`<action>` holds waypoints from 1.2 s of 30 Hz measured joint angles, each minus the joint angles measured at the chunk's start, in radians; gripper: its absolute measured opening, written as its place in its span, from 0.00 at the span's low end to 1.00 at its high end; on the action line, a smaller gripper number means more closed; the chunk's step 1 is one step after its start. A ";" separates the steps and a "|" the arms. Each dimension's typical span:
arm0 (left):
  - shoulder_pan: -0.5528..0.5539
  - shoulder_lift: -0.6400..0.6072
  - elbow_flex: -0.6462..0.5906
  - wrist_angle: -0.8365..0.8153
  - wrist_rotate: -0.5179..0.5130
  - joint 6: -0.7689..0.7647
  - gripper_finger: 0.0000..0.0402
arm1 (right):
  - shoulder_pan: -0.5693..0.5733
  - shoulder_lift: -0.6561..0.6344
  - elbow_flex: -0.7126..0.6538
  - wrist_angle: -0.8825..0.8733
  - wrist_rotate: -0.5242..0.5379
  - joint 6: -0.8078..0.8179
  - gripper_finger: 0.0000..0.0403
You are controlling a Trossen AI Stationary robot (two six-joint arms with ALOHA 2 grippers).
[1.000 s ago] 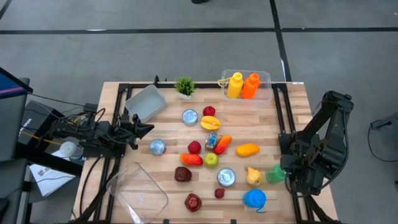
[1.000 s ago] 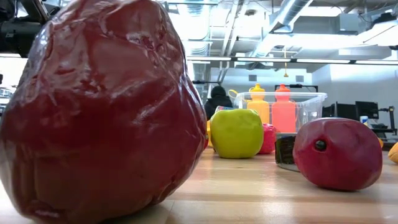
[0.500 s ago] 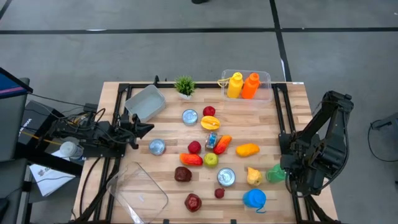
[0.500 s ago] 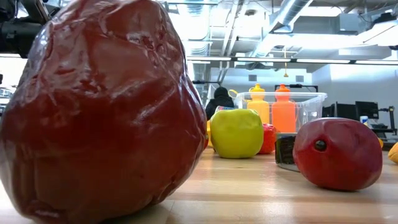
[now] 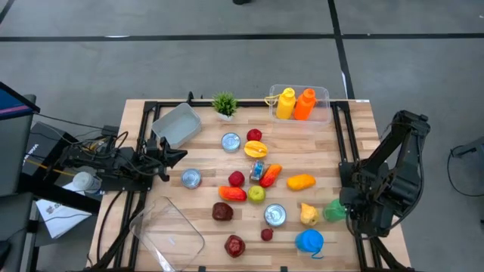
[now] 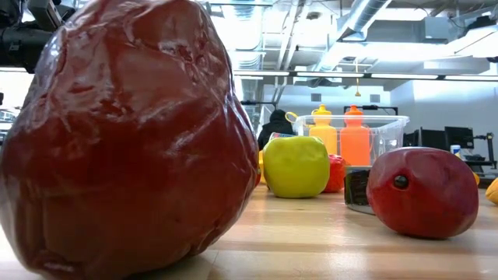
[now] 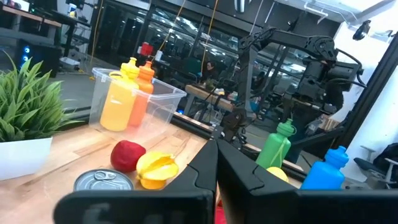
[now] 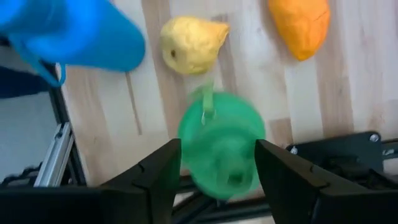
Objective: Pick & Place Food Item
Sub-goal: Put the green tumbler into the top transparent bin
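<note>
Toy food lies scattered over the wooden table (image 5: 355, 128). A green bottle (image 5: 333, 211) stands near the right edge, beside a yellow pear (image 5: 308, 214) and a blue bottle (image 5: 309, 242). My right gripper (image 8: 217, 144) points down over the green bottle (image 8: 221, 149), open, with both fingers above it. In that wrist view the bottle is blurred. My left gripper (image 5: 181, 156) waits shut and level at the table's left edge, with nothing in it (image 7: 216, 155). My right gripper comes at the green bottle from above, its two fingers (image 8: 158, 180) still above the bottle. They do not touch it yet. The bottle's base stays on the table.
An orange food piece (image 8: 301, 25) lies just past the pear. At the back stand a clear bin (image 5: 323, 97) with a yellow and an orange bottle, a small plant (image 5: 224, 103) and a grey tray (image 5: 178, 125). A clear container (image 5: 168, 230) sits front left. Cans and fruit fill the middle.
</note>
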 joint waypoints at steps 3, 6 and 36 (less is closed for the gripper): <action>0.000 0.000 0.000 0.000 0.000 0.000 0.00 | -0.023 -0.005 0.000 -0.004 0.013 -0.008 0.49; 0.000 0.000 0.000 0.000 0.000 0.000 0.00 | -0.046 -0.006 0.000 -0.008 -0.005 -0.039 0.45; 0.000 0.000 0.000 0.000 0.000 0.000 0.00 | -0.039 -0.091 0.015 -0.017 -0.073 0.062 0.41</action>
